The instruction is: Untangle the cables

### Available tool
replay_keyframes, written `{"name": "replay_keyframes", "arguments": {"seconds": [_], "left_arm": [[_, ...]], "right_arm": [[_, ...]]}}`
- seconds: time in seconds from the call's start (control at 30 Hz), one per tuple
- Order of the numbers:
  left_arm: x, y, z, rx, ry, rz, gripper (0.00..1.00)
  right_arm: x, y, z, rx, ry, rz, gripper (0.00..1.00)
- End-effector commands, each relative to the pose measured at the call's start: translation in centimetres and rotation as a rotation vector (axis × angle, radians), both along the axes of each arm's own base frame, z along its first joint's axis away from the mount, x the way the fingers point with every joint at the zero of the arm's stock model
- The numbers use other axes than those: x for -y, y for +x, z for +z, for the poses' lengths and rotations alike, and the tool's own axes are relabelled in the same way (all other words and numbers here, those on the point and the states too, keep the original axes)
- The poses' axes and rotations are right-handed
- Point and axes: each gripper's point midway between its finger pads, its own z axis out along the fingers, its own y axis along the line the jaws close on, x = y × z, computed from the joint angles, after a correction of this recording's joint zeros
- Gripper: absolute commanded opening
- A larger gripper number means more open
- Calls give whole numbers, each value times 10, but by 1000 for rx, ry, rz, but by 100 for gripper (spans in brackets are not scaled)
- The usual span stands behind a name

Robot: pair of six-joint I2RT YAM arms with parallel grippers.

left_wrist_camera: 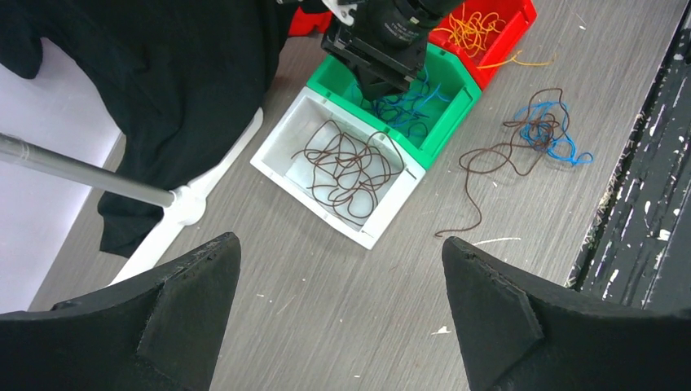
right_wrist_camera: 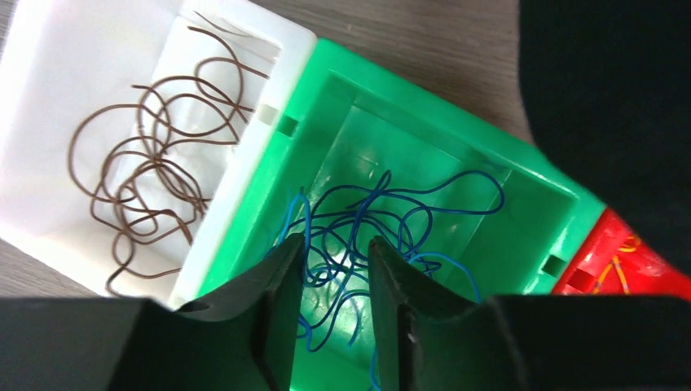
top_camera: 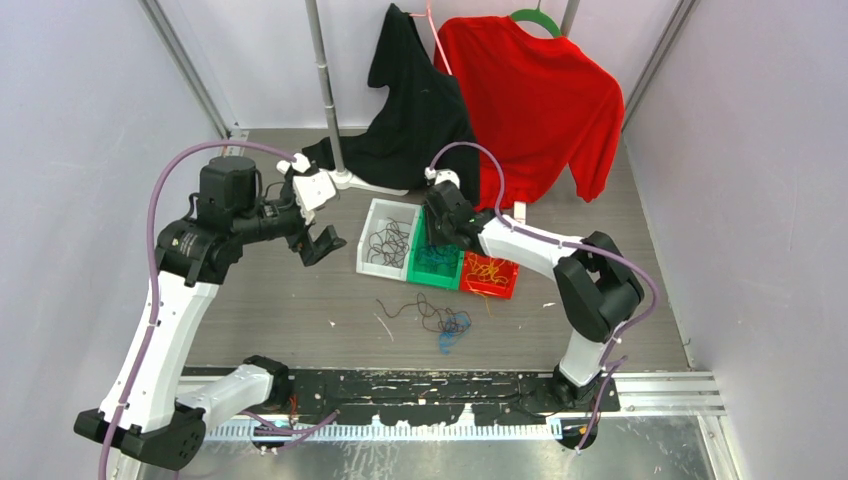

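Observation:
A loose tangle of dark brown and blue cables (top_camera: 441,320) lies on the table in front of the bins; it also shows in the left wrist view (left_wrist_camera: 534,134). Brown cables (right_wrist_camera: 147,179) lie in the white bin (top_camera: 375,262), blue cables (right_wrist_camera: 383,216) in the green bin (top_camera: 437,275), and orange cables (top_camera: 488,269) in the red bin (top_camera: 492,290). My right gripper (right_wrist_camera: 335,241) hangs over the green bin, its jaws a narrow gap apart above the blue cables. My left gripper (left_wrist_camera: 339,239) is wide open and empty above bare table, left of the white bin.
A black garment (top_camera: 410,110) and a red sweater (top_camera: 540,100) hang at the back on a metal stand (top_camera: 325,90) with a white base. The table's black front rail (top_camera: 420,390) runs along the near edge.

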Motion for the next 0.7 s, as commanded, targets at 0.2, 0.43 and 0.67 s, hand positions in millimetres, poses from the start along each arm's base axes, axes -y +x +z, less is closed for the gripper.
{"name": "replay_keyframes", "arguments": {"seconds": [0.2, 0.43, 0.67], "left_arm": [[-2, -1, 13, 52, 6, -12, 93], [-4, 0, 15, 60, 17, -8, 93], [-6, 0, 14, 59, 31, -7, 93]], "right_arm": [[19, -3, 129, 270, 25, -57, 58], [43, -29, 142, 267, 4, -75, 71], [54, -101, 125, 171, 59, -38, 76]]}}
